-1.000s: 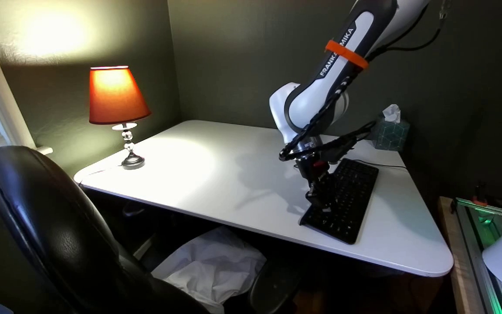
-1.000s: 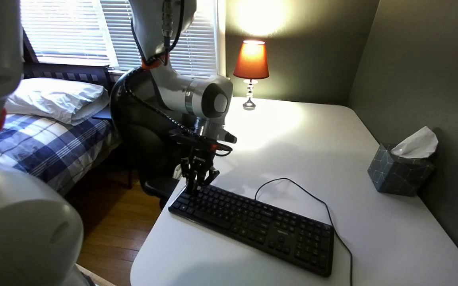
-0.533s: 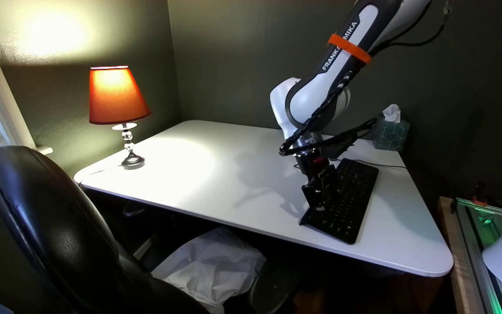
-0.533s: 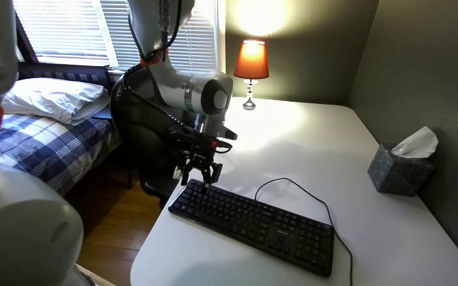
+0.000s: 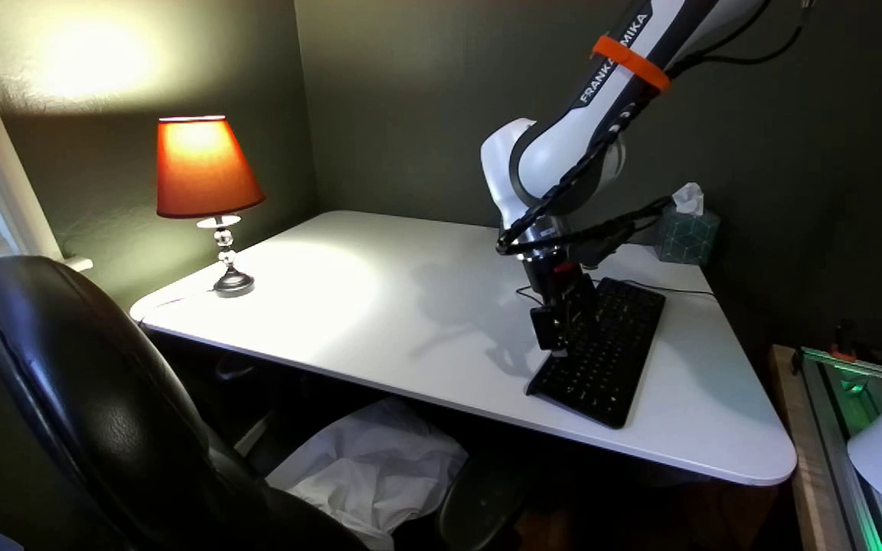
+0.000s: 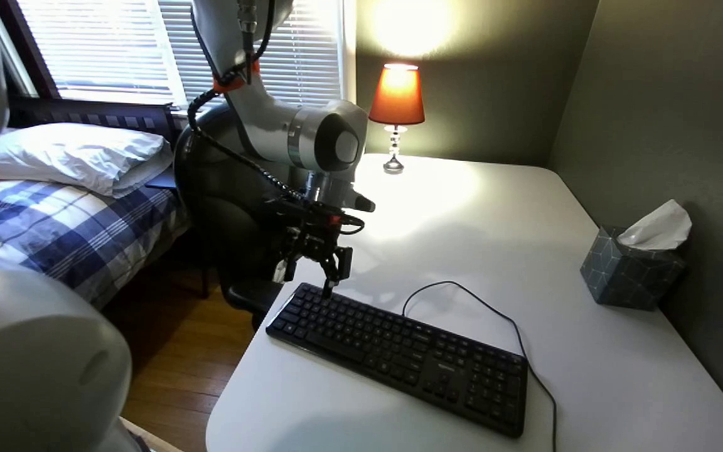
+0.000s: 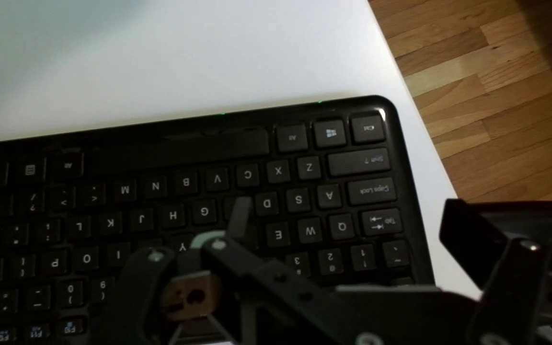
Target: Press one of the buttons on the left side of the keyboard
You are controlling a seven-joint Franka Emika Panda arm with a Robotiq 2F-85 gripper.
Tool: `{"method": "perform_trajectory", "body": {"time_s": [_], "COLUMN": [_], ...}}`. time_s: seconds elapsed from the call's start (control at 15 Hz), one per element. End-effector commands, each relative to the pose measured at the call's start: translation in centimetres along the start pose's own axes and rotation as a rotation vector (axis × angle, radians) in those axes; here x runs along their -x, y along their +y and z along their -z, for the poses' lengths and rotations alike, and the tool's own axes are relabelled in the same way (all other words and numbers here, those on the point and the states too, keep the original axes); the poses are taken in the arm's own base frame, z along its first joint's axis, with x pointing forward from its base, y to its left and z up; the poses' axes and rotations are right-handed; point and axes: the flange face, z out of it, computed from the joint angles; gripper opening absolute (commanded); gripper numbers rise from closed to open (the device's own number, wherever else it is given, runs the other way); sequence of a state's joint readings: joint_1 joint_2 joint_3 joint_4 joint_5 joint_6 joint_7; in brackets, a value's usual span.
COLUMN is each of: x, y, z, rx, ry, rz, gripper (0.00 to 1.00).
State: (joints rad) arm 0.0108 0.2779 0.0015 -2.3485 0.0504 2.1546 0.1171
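Long, flat black keyboard [image 6: 397, 358]: lies on the big white table [image 6: 481, 238], its left end close to the table's edge.
Small black keys with pale letters [image 7: 298, 200]: look upside down in the wrist view.
Dark jointed gripper [image 7: 347, 206]: points down at the keyboard's left end.
Fingers [image 7: 240, 218]: spread wide apart. In the wrist view, one hides most of the key between D and G, and the other is past the keyboard's left end. I cannot tell if a tip touches a key.
Thin dark cable [image 6: 450, 282]: curls on the table beside the keyboard.
White and black robot arm [image 6: 330, 135]: hangs down from above.
Glowing lamp with a red-orange shade [image 6: 397, 103]: stands at the far end of the table.
Square grey tissue box [image 6: 628, 279]: sits on the table, well apart from the keyboard.
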Motion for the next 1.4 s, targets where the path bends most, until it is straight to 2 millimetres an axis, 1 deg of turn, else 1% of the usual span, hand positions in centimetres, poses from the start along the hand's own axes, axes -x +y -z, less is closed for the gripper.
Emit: {"method": "perform_trajectory", "body": {"time_s": [0.0,0.87,0.93,1.13,1.33], "x": [2.0,6.6,5.0,5.7,5.8], "y": [0.1,0.2,0.3,0.3,0.3], "z": [0.7,3.3,3.3,3.6,3.6], "rx": [0.020,0.070,0.063,0.061,0.061], "ry": [0.059,0.250,0.210,0.226,0.227], "rz": [-0.021,-0.066,-0.051,-0.055,-0.056], "gripper": [1.00,1.00,1.00,1.00,1.00]}}
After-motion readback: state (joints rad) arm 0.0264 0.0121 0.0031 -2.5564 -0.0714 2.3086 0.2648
